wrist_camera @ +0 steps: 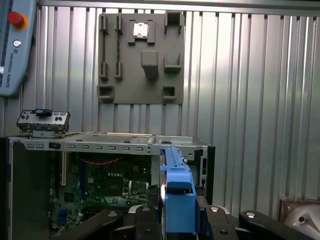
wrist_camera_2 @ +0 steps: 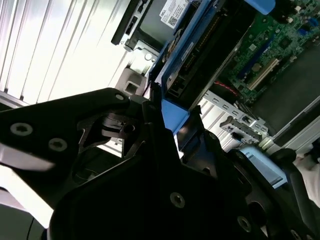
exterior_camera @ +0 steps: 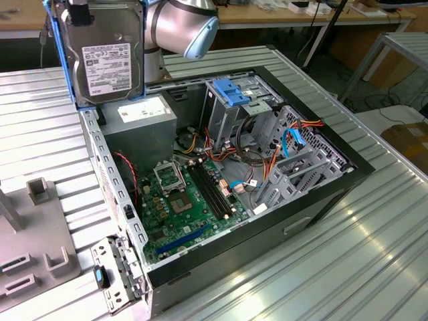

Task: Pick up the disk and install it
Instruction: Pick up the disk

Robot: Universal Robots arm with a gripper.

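1. In the exterior view we look down at a slant, from off the arm, onto the open computer case (exterior_camera: 314,214), with the disk (exterior_camera: 107,57) close to the lens.
2. In the first wrist view we sit just behind the gripper (wrist_camera: 179,220), facing past the fingers (wrist_camera: 149,224) to the case and ribbed table (wrist_camera: 250,100).
3. In the second wrist view we crowd the fingers closer still.
4. All three views share the disk and circuit board (exterior_camera: 187,200).

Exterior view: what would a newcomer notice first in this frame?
The disk, label outward in blue rails, hangs high at the exterior view's upper left. In the first wrist view the end effector clamps its rail. The open case sits mid-picture in the exterior view, green motherboard exposed.
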